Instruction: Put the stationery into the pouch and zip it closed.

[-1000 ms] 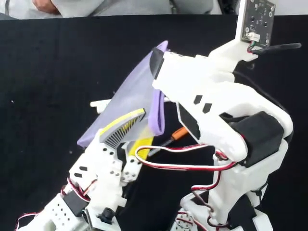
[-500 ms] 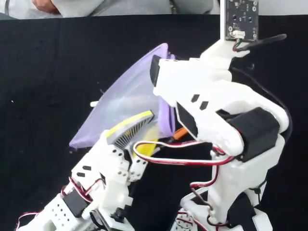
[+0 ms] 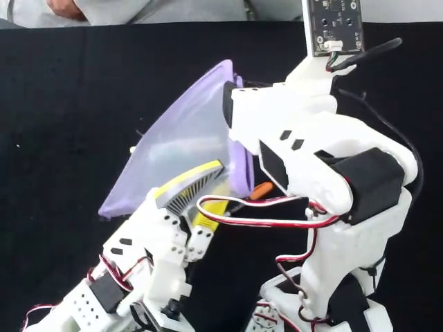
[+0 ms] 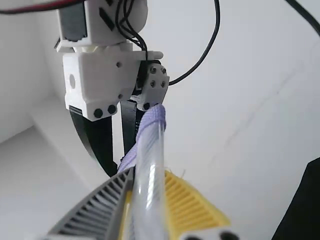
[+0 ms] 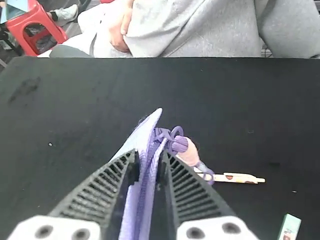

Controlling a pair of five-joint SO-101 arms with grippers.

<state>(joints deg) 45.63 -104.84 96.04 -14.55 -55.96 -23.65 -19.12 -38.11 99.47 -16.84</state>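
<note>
The right wrist view and the high view show a pen [image 5: 235,177] on the table [image 5: 75,100]. The left gripper [image 3: 199,183] and right gripper [image 5: 149,156] both pinch the pouch [image 3: 180,138], which has shifted slightly left since before.

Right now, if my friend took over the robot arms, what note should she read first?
Left gripper: shut on the purple pouch, at its edge.
Right gripper: shut on its zipper edge, by the zipper pull.
Done: pouch held up between both arms; contents unclear.
Left: cream pen and small green item lie on the black table; pack them, then zip.
</note>
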